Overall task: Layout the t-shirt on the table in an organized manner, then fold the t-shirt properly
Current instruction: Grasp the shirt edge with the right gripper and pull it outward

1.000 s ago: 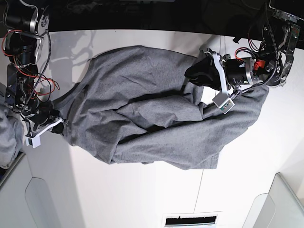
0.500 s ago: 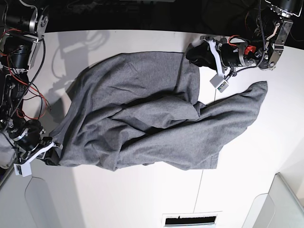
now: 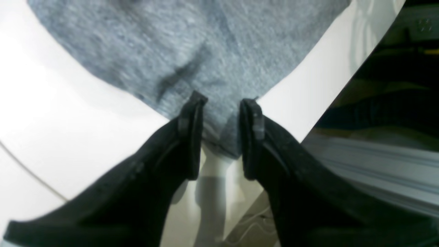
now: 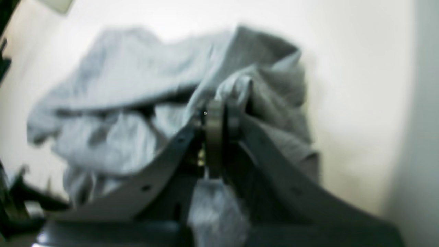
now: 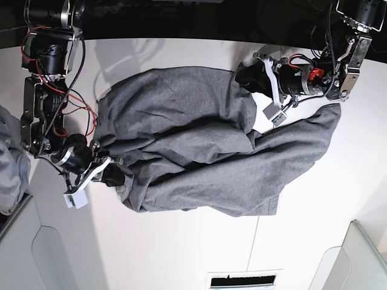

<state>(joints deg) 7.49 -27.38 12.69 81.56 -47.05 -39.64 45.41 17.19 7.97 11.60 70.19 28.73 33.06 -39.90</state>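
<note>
The heather-grey t-shirt (image 5: 193, 139) lies rumpled and bunched across the middle of the white table (image 5: 181, 241). My left gripper (image 5: 240, 77) is at the shirt's back right corner. In the left wrist view its jaws (image 3: 223, 103) stand a little apart, with the shirt corner (image 3: 192, 41) between them. My right gripper (image 5: 118, 174) is at the shirt's front left edge. In the blurred right wrist view it (image 4: 219, 109) is shut on a raised fold of the shirt (image 4: 120, 75).
Light grey bins stand at the front left (image 5: 54, 260) and front right (image 5: 363, 254). A paler grey cloth bundle (image 5: 9, 163) hangs at the left edge. A dark slot (image 5: 245, 280) sits at the front. The table's dark back edge is just behind the left gripper.
My right gripper swung to the front left, then came back toward the shirt's middle, dragging the shirt's left edge with it. My left gripper moved only a little and stays at the back right corner.
</note>
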